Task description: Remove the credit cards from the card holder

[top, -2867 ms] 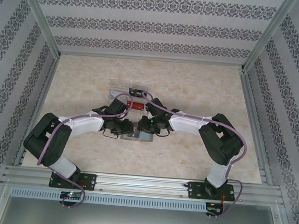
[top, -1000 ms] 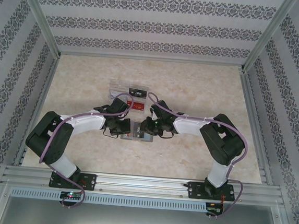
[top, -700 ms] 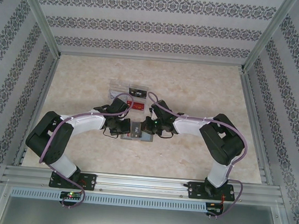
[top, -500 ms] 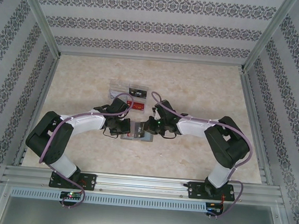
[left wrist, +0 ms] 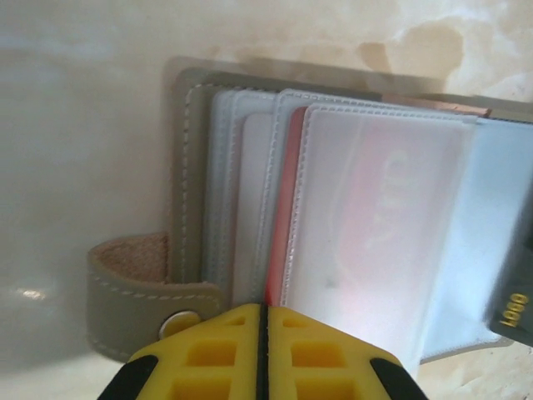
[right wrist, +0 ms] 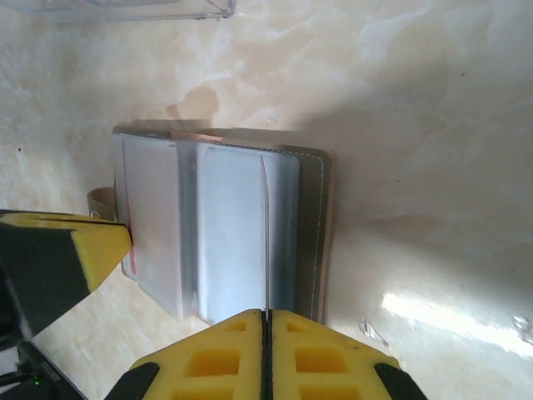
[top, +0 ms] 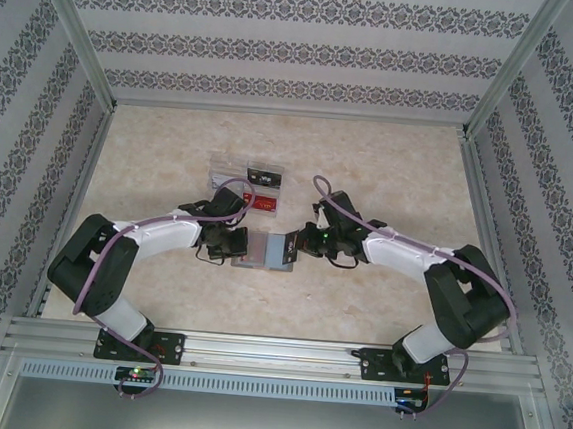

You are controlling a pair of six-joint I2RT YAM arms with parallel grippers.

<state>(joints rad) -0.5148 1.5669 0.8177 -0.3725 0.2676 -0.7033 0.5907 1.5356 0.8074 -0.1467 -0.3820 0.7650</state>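
Right arm: swung out toward its own side since the earlier top frame, elbow now far right. Its right gripper [top: 297, 246] sits at the right edge of the card holder [top: 268, 253], which shows a blue-grey leaf laid open.

Top view: holder flat on the table [top: 390, 173], between both grippers. The left gripper [top: 242, 243] is at its left edge, unmoved. A clear tray [top: 233, 165] just behind holds a black card [top: 263, 177] and a red card [top: 261, 201].

Left wrist: fingers pressed together at the holder's near edge; pinching a sleeve or not, cannot tell. Another red card [left wrist: 366, 208] sits in a frosted sleeve, so extraction is unfinished.

Right wrist: fingers closed, a card edge-on between them. Pale sleeves are exposed.
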